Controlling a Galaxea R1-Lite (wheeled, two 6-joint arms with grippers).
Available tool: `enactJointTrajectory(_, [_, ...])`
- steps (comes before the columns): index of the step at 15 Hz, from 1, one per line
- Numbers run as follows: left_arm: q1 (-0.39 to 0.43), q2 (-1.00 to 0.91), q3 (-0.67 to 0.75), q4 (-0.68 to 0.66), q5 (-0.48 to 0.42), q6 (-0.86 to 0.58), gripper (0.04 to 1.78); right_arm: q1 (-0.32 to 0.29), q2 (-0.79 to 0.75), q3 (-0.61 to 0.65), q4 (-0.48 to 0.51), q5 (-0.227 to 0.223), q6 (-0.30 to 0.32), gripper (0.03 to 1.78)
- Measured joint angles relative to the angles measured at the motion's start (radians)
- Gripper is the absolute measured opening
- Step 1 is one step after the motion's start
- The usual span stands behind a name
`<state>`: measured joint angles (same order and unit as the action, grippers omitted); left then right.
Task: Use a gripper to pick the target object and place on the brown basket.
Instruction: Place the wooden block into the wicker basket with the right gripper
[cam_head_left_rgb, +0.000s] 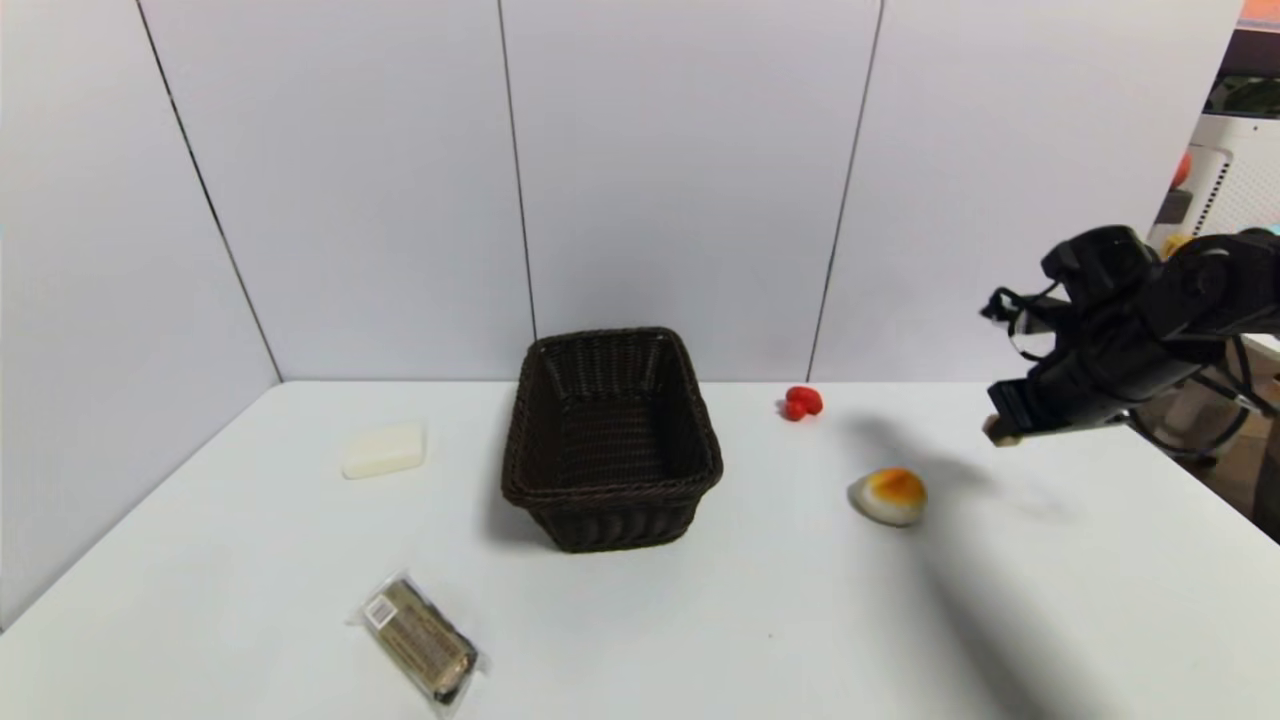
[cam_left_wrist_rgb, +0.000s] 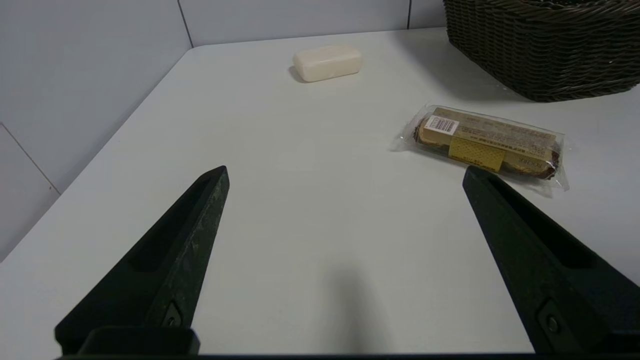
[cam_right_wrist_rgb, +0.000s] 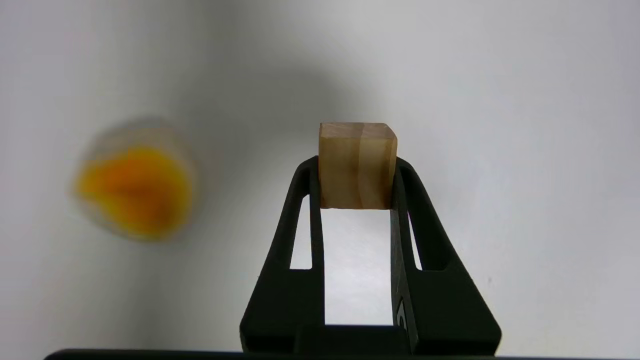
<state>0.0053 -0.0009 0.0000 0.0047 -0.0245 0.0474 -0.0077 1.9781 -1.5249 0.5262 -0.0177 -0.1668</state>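
The right gripper (cam_head_left_rgb: 1003, 432) hangs in the air above the right side of the desk (cam_head_left_rgb: 700, 620), its black arm reaching in from the right edge of the head view. Its two fingers (cam_right_wrist_rgb: 310, 210) are closed on a small tan wooden cube (cam_right_wrist_rgb: 357, 166), which sits pinched between the fingertips, lifted clear of the desk. The cube (cam_head_left_rgb: 995, 433) is well to the right of the brown basket (cam_head_left_rgb: 610, 440) and not over it.

The left gripper (cam_left_wrist_rgb: 345, 172) rests low over the near left part of the desk, fingers spread wide with nothing between them.

The desk is white and smooth, set against pale grey wall panels with thin dark seams. The dark woven basket stands near the middle, toward the back. A cream bar of soap (cam_head_left_rgb: 385, 450) lies to its left, and a wrapped snack bar (cam_head_left_rgb: 420, 640) lies near the front left. A white-and-orange rounded lump (cam_head_left_rgb: 890, 496) lies on the desk between the basket and the raised gripper, and a small red object (cam_head_left_rgb: 802, 402) sits near the back wall.

Open desk surface stretches between the lump and the basket. The desk's right edge runs close below the right arm.
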Motion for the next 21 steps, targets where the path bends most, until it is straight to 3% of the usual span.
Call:
enactJointTrajectory(2, [0.000, 0.000, 0.000, 0.000, 0.000, 0.000, 1.69, 0.089, -0.022, -0.077, -0.005, 0.024, 0.012, 0.37])
enactJointTrajectory(6, [0.000, 0.000, 0.000, 0.000, 0.000, 0.000, 1.69, 0.326, -0.045, -0.205, -0.029, 0.095, 0.048, 0.37])
enactJointTrajectory(9, [0.000, 0.000, 0.000, 0.000, 0.000, 0.000, 1.69, 0.502, -0.042, -0.234, -0.110, 0.114, 0.057, 0.37])
enactJointTrajectory(11, [0.000, 0.000, 0.000, 0.000, 0.000, 0.000, 1.69, 0.587, -0.022, -0.238, -0.150, 0.116, 0.058, 0.37])
enactJointTrajectory(14, [0.000, 0.000, 0.000, 0.000, 0.000, 0.000, 1.69, 0.642, 0.022, -0.240, -0.156, 0.117, 0.058, 0.42])
enactJointTrajectory(17, [0.000, 0.000, 0.000, 0.000, 0.000, 0.000, 1.69, 0.651, 0.059, -0.241, -0.153, 0.118, 0.055, 0.83])
enactJointTrajectory(21, [0.000, 0.000, 0.000, 0.000, 0.000, 0.000, 1.69, 0.651, 0.073, -0.264, -0.149, 0.117, 0.056, 1.18])
